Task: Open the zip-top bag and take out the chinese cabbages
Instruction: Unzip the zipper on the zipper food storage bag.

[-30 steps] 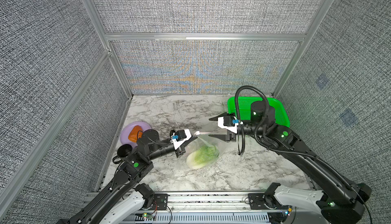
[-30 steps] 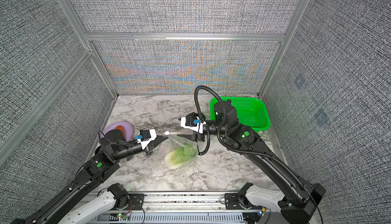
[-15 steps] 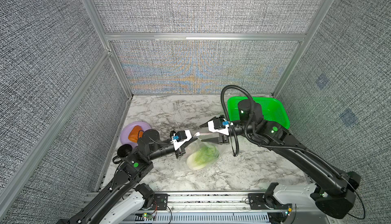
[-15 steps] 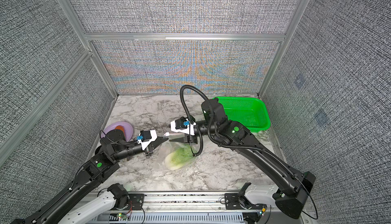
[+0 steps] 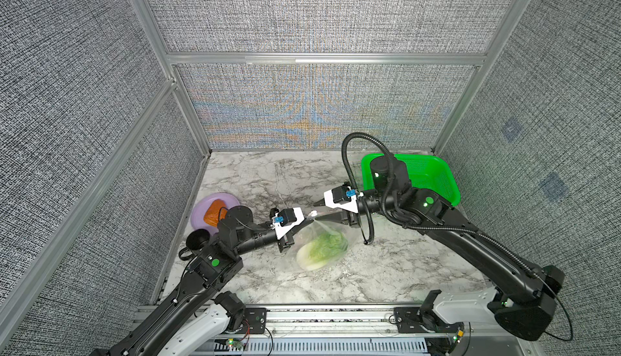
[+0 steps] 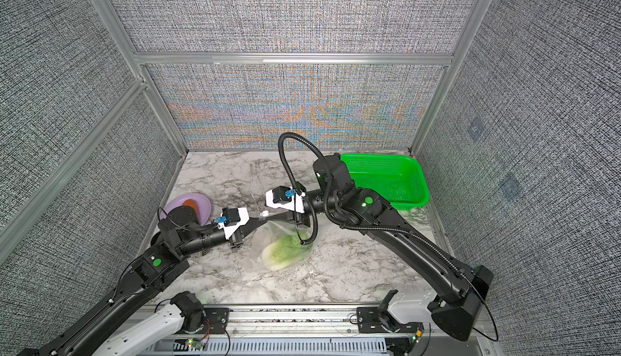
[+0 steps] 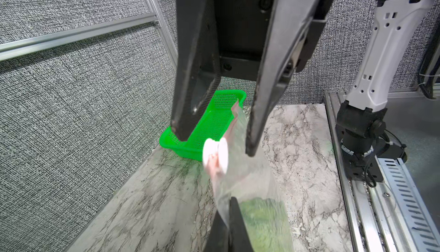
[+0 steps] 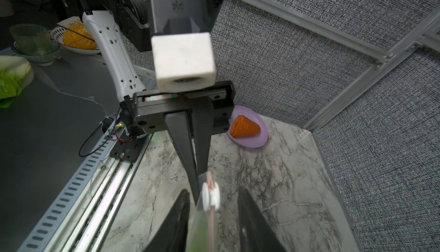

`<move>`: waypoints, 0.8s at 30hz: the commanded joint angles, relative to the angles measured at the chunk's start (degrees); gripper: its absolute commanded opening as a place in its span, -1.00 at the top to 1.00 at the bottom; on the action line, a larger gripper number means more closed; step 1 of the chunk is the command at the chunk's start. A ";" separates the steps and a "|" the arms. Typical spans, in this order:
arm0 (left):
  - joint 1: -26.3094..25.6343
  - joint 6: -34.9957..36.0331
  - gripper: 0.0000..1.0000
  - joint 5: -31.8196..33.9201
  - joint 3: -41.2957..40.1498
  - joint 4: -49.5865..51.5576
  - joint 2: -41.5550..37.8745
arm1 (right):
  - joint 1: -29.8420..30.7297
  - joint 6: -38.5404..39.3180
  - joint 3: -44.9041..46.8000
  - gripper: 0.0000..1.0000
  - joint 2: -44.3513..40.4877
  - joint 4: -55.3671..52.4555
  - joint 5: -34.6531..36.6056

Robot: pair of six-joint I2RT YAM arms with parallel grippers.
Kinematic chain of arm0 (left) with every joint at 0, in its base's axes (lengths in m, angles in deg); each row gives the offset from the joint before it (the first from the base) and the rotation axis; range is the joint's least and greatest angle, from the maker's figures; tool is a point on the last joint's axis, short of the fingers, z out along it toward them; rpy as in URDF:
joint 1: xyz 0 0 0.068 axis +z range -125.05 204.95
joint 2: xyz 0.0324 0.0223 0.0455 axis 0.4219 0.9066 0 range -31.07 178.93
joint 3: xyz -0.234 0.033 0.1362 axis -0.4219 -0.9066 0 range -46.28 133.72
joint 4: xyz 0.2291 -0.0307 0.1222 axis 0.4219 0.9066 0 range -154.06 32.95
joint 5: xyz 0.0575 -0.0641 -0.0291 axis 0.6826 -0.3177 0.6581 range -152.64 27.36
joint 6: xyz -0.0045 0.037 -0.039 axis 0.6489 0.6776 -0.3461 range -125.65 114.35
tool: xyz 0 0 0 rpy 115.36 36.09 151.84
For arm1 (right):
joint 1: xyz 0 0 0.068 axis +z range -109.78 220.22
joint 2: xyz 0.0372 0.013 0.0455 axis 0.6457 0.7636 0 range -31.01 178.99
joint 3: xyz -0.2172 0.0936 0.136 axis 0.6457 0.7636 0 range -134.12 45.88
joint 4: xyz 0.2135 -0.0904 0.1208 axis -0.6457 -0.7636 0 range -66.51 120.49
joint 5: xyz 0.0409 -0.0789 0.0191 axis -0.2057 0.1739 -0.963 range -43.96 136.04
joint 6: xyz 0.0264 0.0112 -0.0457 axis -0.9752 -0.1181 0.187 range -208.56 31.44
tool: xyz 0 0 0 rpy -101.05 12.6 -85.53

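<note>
The clear zip-top bag (image 5: 331,231) hangs over the marble table, lifted by its pink zip edge, with the chinese cabbage (image 5: 322,251) inside near the bottom. My left gripper (image 5: 307,219) is shut on the bag's top corner, its tips meeting on the plastic (image 7: 229,202). My right gripper (image 5: 318,212) faces it with its jaws open on either side of the white zip slider (image 8: 210,196), a gap on each side. In the left wrist view, the right gripper (image 7: 215,143) brackets the slider (image 7: 215,153). The cabbage (image 6: 285,251) shows in both top views.
A green mesh basket (image 5: 433,172) stands at the back right. At the left, a purple plate (image 5: 201,209) holds an orange wedge (image 5: 213,213), with a black cup (image 5: 196,241) in front of it. A black cable loop (image 5: 366,233) dangles off the right arm beside the bag.
My right gripper has moved left to the bag's zip slider and its jaws have narrowed around it. The left gripper has stayed shut on the bag's corner.
</note>
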 commanded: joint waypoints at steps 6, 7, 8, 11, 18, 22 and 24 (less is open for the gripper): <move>0.00 0.52 1.00 -0.64 0.59 -0.09 0.17 | 0.26 0.73 -0.60 0.35 0.59 -0.93 -0.45; -0.02 0.52 1.00 -0.66 0.57 -0.07 0.15 | 0.27 0.73 -0.70 0.36 0.74 -1.19 -0.49; 0.00 0.52 1.00 -0.66 0.65 -0.03 0.11 | 0.34 0.80 -0.86 0.36 0.85 -1.45 -0.56; 0.00 0.57 1.00 -0.66 0.66 0.15 0.06 | 0.35 1.21 -1.29 0.38 1.45 -2.65 -0.42; -0.01 0.88 1.00 -0.65 0.85 0.28 0.35 | 0.48 1.36 -1.31 0.51 1.64 -3.36 0.19; -0.01 0.87 1.00 -0.84 0.75 0.37 0.36 | 0.49 1.34 -1.23 0.51 1.47 -3.15 0.13; 0.00 0.87 1.00 -0.70 0.74 0.50 0.30 | 0.43 1.34 -1.33 0.52 1.36 -2.97 0.25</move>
